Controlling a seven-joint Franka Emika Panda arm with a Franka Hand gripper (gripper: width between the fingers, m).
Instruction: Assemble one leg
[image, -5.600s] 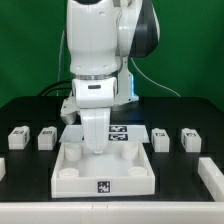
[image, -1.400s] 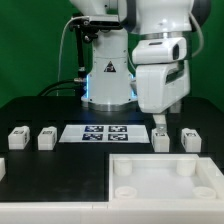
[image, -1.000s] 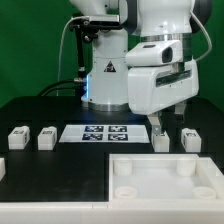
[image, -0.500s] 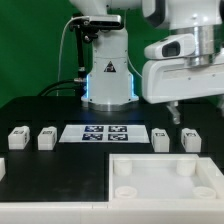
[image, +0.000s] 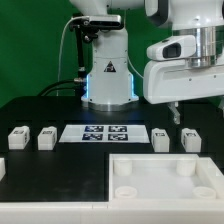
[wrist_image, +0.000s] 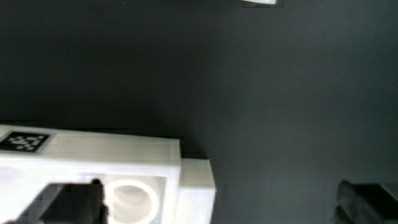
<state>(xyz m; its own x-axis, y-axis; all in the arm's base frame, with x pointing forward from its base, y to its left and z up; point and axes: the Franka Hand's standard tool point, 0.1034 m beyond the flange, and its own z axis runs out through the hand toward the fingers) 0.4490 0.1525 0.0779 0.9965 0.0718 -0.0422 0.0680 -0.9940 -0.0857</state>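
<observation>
In the exterior view, we see the hand (image: 174, 106) hanging high over the bench (image: 40, 172). It is in front of the leg (image: 160, 139), which stands untouched beside the marker board (image: 103, 133), behind the tray (image: 165, 182). In the wrist view, its fingers (wrist_image: 68, 200) are spread wide and hold nothing. We judge this leaves room to straddle the leg.

Bare table (image: 40, 172) between legs (image: 160, 139); tray (image: 150, 159) rim close in front.
</observation>
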